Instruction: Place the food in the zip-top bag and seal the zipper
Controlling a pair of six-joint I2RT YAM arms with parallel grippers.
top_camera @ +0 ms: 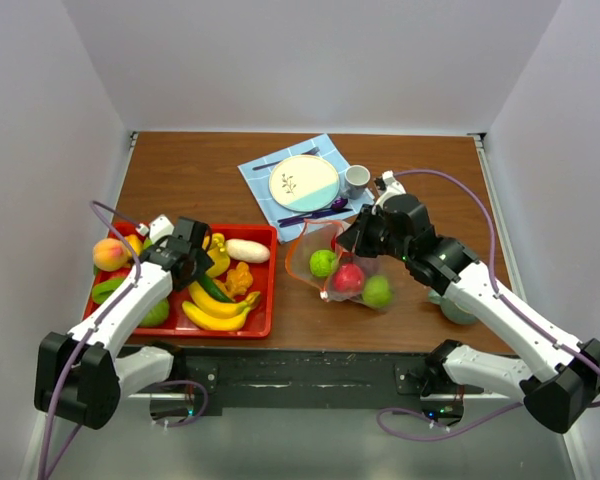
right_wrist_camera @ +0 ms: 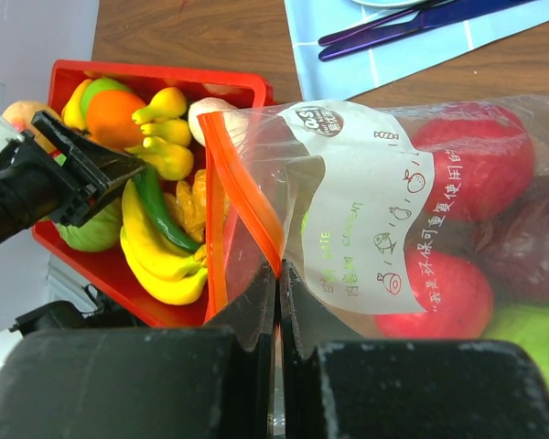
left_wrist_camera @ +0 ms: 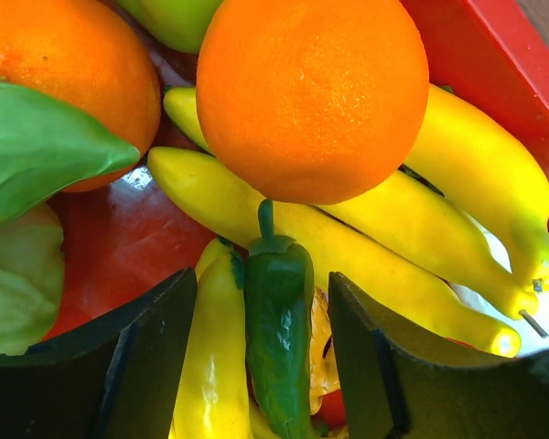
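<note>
A brown wooden table (top_camera: 180, 180) is sitting between plain white walls, seen from above. Near its middle, a clear zip-top bag (top_camera: 315, 240) is lying with its mouth facing 9 o'clock. A green apple (top_camera: 323, 262), a red apple (top_camera: 348, 278) and a second green apple (top_camera: 377, 291) are resting inside it.

The right gripper (right_wrist_camera: 279, 283) is pinching the bag's mouth edge with its fingers pressed together, right beside the orange-red zipper (right_wrist_camera: 242, 183).

At 9 o'clock of the bag, a red tray (top_camera: 272, 280) is holding the remaining food, with a peach (top_camera: 110, 253) at its 10 o'clock corner. The left gripper (left_wrist_camera: 261, 302) is hanging low over this tray with its jaws spread wide, and a green pepper (left_wrist_camera: 279, 338) is lying between its fingers. An orange (left_wrist_camera: 316, 91) is sitting at 12 o'clock of the pepper, on top of yellow bananas (left_wrist_camera: 393, 247).

At 12 o'clock of the bag, a blue napkin (top_camera: 258, 185) is carrying a plate (top_camera: 303, 182), beside a cup (top_camera: 356, 180).
</note>
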